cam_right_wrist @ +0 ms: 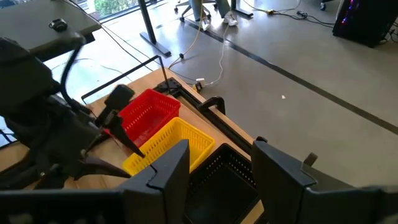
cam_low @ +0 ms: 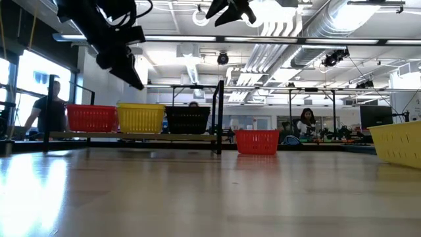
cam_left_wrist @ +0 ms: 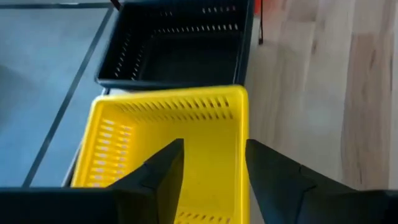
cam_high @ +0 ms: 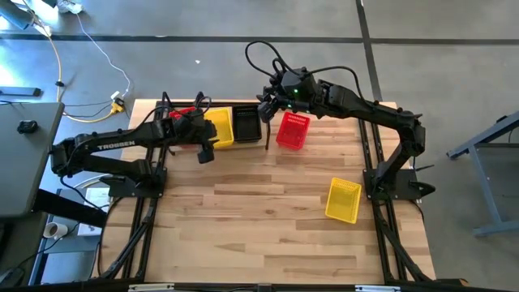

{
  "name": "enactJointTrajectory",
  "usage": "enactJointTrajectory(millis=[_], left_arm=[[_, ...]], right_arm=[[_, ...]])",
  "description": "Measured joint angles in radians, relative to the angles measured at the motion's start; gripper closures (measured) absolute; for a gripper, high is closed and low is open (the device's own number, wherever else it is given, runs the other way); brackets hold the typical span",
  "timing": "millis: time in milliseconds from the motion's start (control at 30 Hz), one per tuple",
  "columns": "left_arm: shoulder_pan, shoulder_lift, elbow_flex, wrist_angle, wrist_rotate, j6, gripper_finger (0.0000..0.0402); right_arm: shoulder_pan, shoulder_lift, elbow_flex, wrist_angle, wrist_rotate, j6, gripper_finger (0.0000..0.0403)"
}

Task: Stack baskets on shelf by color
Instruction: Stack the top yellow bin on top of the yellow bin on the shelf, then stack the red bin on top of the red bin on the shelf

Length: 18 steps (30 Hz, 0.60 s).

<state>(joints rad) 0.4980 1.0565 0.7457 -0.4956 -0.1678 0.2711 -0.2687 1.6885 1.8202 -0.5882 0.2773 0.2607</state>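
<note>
Overhead, table-level and wrist views share the shelf (cam_low: 131, 136)

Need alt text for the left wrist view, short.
Left gripper hangs open just above a yellow basket on the shelf, fingers apart, gripping nothing. A black basket sits beside it, with wooden tabletop alongside.

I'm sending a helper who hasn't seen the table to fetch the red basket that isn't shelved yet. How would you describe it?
Start at the shelf along the table's far edge. Just beyond its black end post, on the right arm's side, a red basket sits on the bare tabletop below the right gripper. The other red basket is on the shelf; the other loose basket is yellow.
</note>
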Motion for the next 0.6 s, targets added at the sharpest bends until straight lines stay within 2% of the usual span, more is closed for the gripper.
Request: enactJointTrajectory(millis=[133,333,600], left_arm=[[0.000,0.000,0.048,-0.035,-0.001,-0.007,0.0226],[0.000,0.000,0.119,-0.092,-0.001,-0.029,0.0227],[-0.001,0.000,0.188,-0.092,-0.001,-0.103,0.0231]], right_arm=[[-0.006,-0.010,0.000,-0.015,0.013,0.013,0.0247],[-0.048,-0.031,0.000,-0.106,0.031,0.120,0.0247],[-0.149,-0.029,-0.003,-0.374,-0.047,0.345,0.0247]])
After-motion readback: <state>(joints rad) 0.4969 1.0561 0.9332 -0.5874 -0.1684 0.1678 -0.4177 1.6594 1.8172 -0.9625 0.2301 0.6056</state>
